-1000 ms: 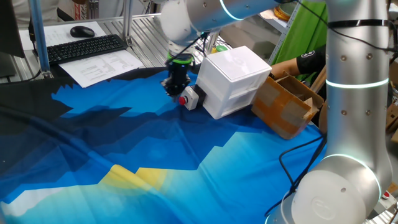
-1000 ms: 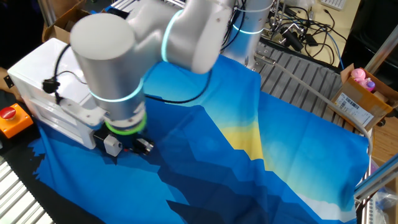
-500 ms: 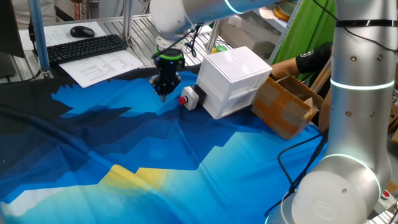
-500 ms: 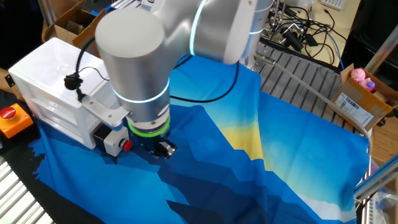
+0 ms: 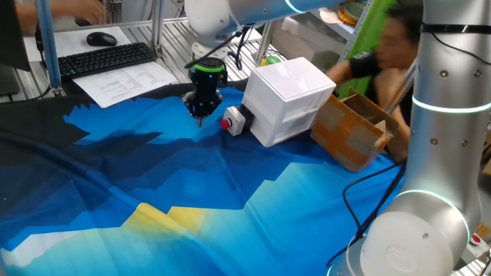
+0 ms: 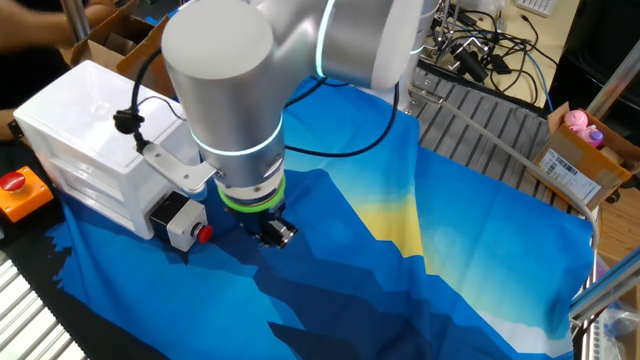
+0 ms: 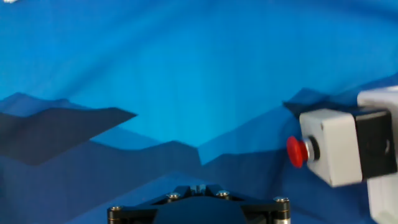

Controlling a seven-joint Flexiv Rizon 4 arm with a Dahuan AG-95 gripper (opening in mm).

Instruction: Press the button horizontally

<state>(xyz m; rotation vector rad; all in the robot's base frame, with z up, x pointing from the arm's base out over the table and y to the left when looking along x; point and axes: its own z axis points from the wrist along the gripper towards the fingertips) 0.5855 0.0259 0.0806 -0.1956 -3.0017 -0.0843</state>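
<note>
Blue cloth (image 5: 230,192) carries the button (image 5: 226,123) just beside the claw (image 5: 200,115), whose finger state cannot be told.

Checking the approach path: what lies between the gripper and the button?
Nothing but bare blue cloth. Both fixed views show open space between the gripper and the button.

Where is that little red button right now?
The button sits on the blue cloth against the white box, facing sideways toward the tool just beside it.
</note>
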